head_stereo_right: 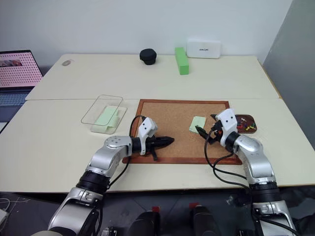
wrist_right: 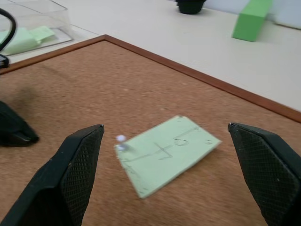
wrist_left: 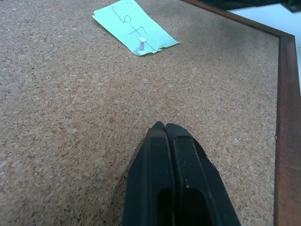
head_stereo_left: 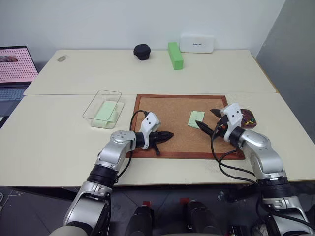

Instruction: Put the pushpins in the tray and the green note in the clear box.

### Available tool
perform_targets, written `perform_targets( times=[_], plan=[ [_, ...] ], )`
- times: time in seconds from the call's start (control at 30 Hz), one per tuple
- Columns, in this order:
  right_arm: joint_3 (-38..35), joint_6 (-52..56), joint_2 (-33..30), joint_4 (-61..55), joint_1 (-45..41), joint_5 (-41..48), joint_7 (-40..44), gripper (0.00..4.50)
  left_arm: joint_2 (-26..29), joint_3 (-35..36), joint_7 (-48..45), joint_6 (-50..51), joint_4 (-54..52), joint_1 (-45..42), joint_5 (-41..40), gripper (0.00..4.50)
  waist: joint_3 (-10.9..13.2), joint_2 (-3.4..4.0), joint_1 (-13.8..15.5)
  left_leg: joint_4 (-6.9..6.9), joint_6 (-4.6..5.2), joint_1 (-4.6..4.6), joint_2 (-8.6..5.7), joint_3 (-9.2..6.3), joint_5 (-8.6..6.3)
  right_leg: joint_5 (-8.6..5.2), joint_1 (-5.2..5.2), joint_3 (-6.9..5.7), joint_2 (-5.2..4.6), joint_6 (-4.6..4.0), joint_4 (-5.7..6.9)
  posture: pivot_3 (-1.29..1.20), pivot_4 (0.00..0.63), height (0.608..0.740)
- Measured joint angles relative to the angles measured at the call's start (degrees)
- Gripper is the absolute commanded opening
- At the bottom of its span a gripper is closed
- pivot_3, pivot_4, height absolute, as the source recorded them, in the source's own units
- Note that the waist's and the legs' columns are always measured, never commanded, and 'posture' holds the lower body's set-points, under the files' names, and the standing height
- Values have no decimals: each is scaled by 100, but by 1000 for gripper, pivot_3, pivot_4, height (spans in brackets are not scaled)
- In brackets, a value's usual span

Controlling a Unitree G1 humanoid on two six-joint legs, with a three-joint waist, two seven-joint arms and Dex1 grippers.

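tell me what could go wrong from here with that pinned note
1. A white pushpin still pins one corner of the green note to the corkboard; pulling the paper first could tear it.
2. The pin is tiny against the wide-open right gripper, so the fingers may close on paper or miss the pin.
3. The shut left gripper rests on the cork apart from the note, so nothing steadies the sheet.

The corkboard [head_stereo_left: 167,110] lies at the middle of the surface's [head_stereo_left: 59,142] near edge. On its right half lies the green note [head_stereo_left: 196,119], one pushpin [wrist_left: 141,44] stuck in it. The tray [head_stereo_left: 249,118] sits just off the board's right edge — the clear box [head_stereo_left: 103,109] off its left edge. A block [head_stereo_left: 175,55] lies by the far edge.
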Motion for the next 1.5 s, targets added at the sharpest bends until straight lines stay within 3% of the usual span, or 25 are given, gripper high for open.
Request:
perform_targets(
  times=[0.27,0.37,0.53,0.77,0.8,0.83,1.03,1.33,1.5],
  plan=[
    [376,-107,396,569,-304,-249,-39,4482,-2,-13,8,86,-27,-7,-2,0,0,0,3,-1,0,-1,0,-1,0,0,0,-2,-1,0,-1,0,150,740],
    [419,-202,461,941,-401,-401,-119,4051,8,-8,23,108,-67,6,-2,0,0,0,2,0,0,-1,-1,-1,0,0,0,-1,-1,0,0,0,150,740],
    [459,-287,494,1287,-590,-524,-130,2892,31,0,49,138,-149,59,-5,0,0,0,-9,0,0,0,0,-1,0,0,-1,-1,0,0,1,0,150,740],
    [465,-363,575,1463,-692,-609,-126,1715,40,0,102,210,-247,104,-11,0,0,0,-12,-1,0,0,0,-1,0,0,-1,-1,0,0,1,0,150,740],
    [465,-379,582,1475,-698,-623,-125,1254,40,1,102,212,-248,105,-12,0,0,0,-12,-1,0,0,0,-1,0,0,-1,-1,0,0,1,0,150,740],
    [465,-395,591,1481,-699,-630,-125,1237,40,1,102,213,-248,105,-13,0,0,0,-12,-1,0,0,0,-1,0,0,-1,-1,0,0,1,0,150,740],
    [445,-475,581,1511,-698,-678,-125,31,40,0,104,193,-252,121,-13,0,0,0,-13,-1,0,0,0,-1,0,0,-1,-1,0,0,1,0,150,740],
    [439,-478,587,1494,-696,-679,-132,31,39,-1,108,185,-252,123,-12,0,0,0,-16,-1,0,1,0,0,0,0,-1,0,0,0,1,0,150,740],
    [432,-188,482,918,-513,-673,-116,31,52,0,71,192,-304,160,-44,0,0,0,-8,-2,0,-8,-1,-1,0,0,-8,0,-1,0,0,0,150,740]
  ],
)
